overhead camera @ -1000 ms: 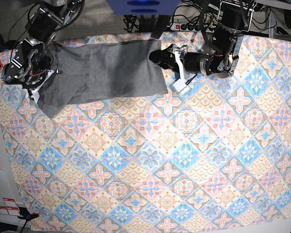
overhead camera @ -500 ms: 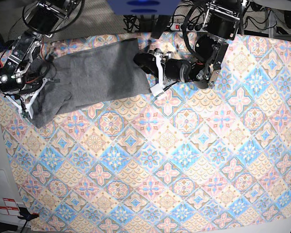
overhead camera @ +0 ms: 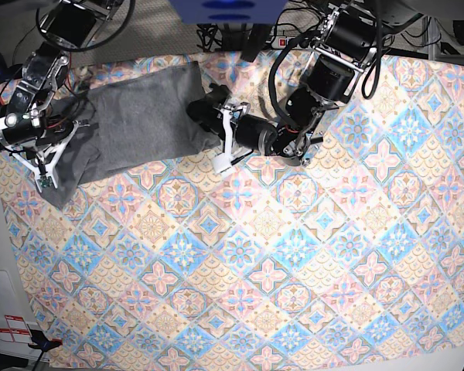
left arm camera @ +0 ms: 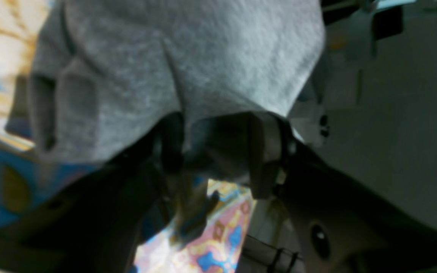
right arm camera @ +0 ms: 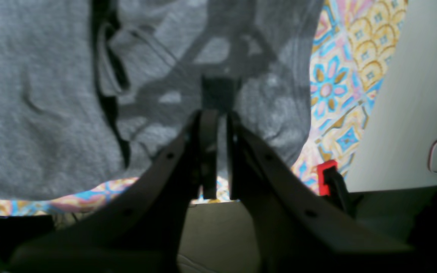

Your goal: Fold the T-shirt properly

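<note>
Since the earlier base frames, the left gripper [overhead camera: 215, 116] has travelled along the near edge of the tablecloth [overhead camera: 294, 255] toward the right arm's side, carrying the T-shirt's near edge with it; the T-shirt [overhead camera: 143, 116] now covers a narrower span than before, and the right gripper [overhead camera: 42, 166] sits lower on the cloth.

Base view: T-shirt lies at the near corner of the tablecloth on the right arm's side, bunched into a roughly rectangular grey mass with a darker flap trailing toward the right gripper. Left gripper is at the shirt's edge nearest the tablecloth centre, a white finger part over the cloth just beside the fabric. Right gripper rests over the shirt's opposite end, near the tablecloth's side edge.

Left wrist view: grey T-shirt [left arm camera: 188, 64] is draped over and between the dark fingers [left arm camera: 260, 159]; jaws stand apart with fabric between them. Whether they truly pinch it, I cannot tell. Tablecloth [left arm camera: 218, 235] shows below the fabric.

Right wrist view: right gripper [right arm camera: 218, 121] has its two dark fingers [right arm camera: 205, 144] almost together, clenched, with only a thin slit between. T-shirt [right arm camera: 44, 94] lies beyond the tips, wrinkled; I cannot tell whether any fabric is caught. Tablecloth [right arm camera: 340, 76] borders the shirt.
</note>
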